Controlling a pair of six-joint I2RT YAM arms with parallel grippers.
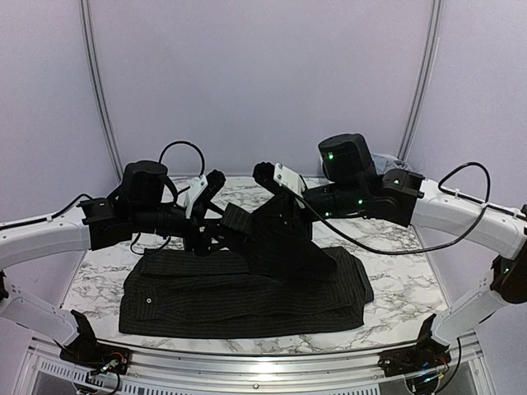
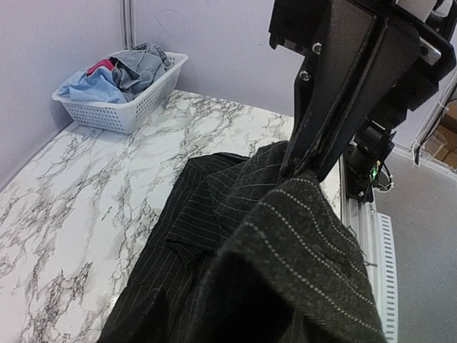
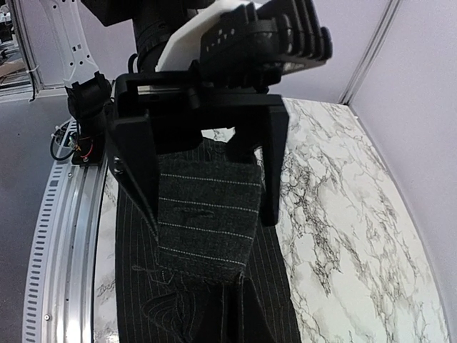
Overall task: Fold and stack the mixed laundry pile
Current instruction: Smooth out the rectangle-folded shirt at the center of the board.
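- The right end effector has its two fingers pressed together. They pinch a fold of the black pinstriped shirt [image 1: 239,304].
- In the left wrist view, that fold hangs down from the fingers in the middle of the frame and spreads out at the bottom.
- The left end effector has its fingers well apart. A strip of the shirt is in the gap, and they are closing on it.
- In the top view, both arms meet in the middle of the frame, with the lifted cloth between them.
- The rest of the shirt lies flat in the lower middle of the top view, on the marble surface [image 1: 395,288].
- A white basket [image 2: 136,107] sits at the upper left of the left wrist view, well apart from the shirt.
- Inside it lie a light blue piece [image 2: 93,86], a grey-blue piece [image 2: 139,64] and a bit of a pink-red piece [image 2: 100,66].
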